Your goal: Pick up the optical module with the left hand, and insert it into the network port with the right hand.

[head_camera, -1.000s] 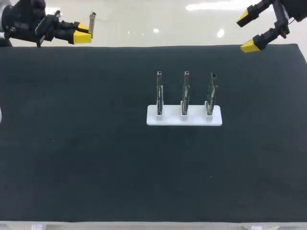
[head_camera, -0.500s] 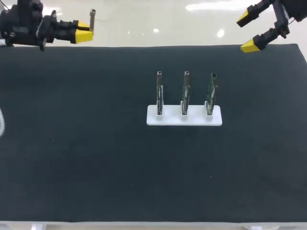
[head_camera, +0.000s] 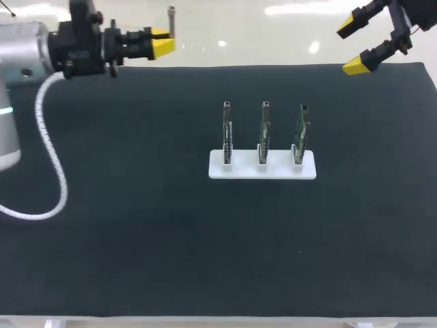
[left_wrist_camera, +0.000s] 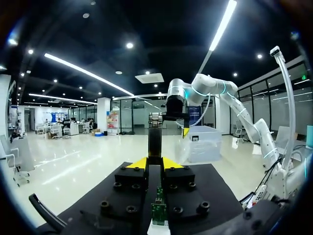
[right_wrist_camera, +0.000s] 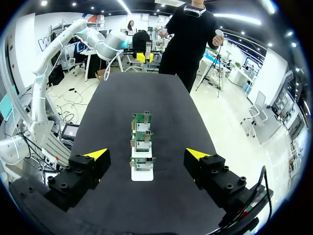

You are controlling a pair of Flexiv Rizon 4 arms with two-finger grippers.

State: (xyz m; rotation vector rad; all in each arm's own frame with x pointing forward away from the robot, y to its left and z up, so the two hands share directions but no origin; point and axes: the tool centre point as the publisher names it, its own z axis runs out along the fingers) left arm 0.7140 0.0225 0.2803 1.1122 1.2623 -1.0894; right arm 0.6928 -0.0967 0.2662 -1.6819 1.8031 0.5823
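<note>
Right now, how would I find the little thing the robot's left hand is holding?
Look at the big black table, then along its far edge to my left gripper with yellow tips. Pinched between them is the optical module, a thin grey metal stick standing upright. Unlike the three green boards in the white holder mid-table, it is held up in the air.
</note>
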